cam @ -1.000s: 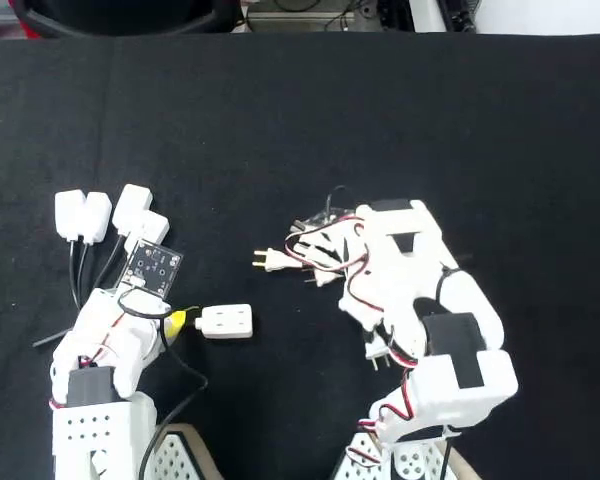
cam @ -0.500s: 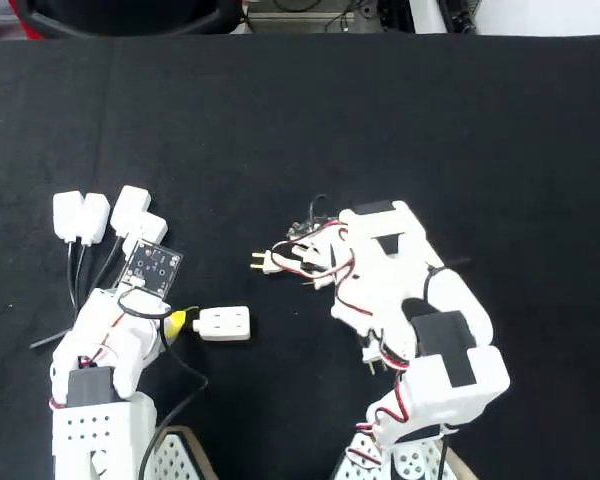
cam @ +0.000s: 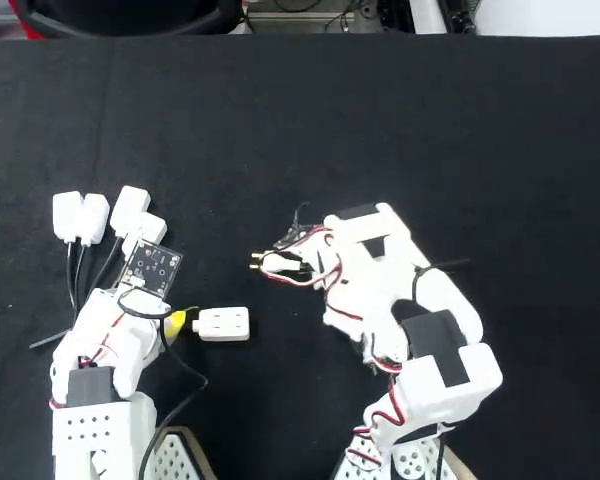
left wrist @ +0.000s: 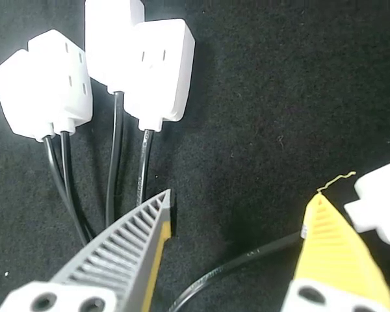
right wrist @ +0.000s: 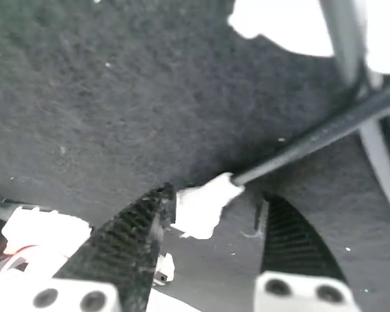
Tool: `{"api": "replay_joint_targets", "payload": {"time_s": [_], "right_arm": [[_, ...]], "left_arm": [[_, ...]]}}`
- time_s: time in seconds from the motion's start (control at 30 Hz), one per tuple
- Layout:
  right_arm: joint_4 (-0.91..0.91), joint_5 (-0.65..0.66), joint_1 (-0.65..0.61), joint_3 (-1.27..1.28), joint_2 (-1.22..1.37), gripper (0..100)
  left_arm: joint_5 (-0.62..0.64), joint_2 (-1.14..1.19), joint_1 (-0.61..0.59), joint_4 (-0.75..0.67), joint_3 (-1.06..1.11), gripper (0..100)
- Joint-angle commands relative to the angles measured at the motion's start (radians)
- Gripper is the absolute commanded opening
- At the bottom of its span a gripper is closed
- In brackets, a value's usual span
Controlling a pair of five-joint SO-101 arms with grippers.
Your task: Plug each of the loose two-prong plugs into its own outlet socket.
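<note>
Straddling a corded plug, the right pincer gapes; the left pincer gapes near four sockets.

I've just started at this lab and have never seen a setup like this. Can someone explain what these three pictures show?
Two small white robot arms stand at a black table. The high view looks down from a fixed camera. The other two views come from a camera on each arm's wrist, looking past its end effector, the grasping part. The left end effector, one grey finger and one yellow, is open and empty. Before it lie four white corded sockets, and a separate socket block lies beside it. The right end effector, with black fingers, is open, and a white two-prong plug on a black cord lies between them, seemingly not clamped.
</note>
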Motion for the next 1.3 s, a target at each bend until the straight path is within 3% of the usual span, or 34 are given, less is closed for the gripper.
{"api": "replay_joint_targets", "payload": {"time_s": [0.0, 0.2, 0.33, 0.5, 0.8, 1.1, 1.27], "right_arm": [[0.017, 0.015, -0.074, 0.031, 0.094, 20.2], [0.015, 0.015, -0.074, 0.031, 0.096, 14.0], [0.023, 0.011, -0.061, 0.031, 0.093, 1.0], [0.101, 0.017, 0.038, -0.038, 0.048, 1.1], [0.293, 0.163, 0.261, -0.346, -0.242, 1.1], [0.120, 0.367, 0.411, -0.418, -0.193, 1.1], [-0.014, 0.381, 0.523, -0.423, -0.136, 1.2]], "left_arm": [[-0.005, -0.011, 0.002, 0.006, -0.002, 32], [-0.005, -0.011, 0.002, 0.006, -0.002, 32], [-0.005, -0.011, 0.002, 0.006, -0.002, 32], [-0.005, -0.011, 0.002, 0.006, -0.002, 32], [-0.005, -0.011, 0.007, 0.006, -0.002, 32], [-0.005, -0.011, 0.007, 0.006, -0.002, 32], [-0.005, -0.011, 0.005, 0.006, -0.002, 32]]}}
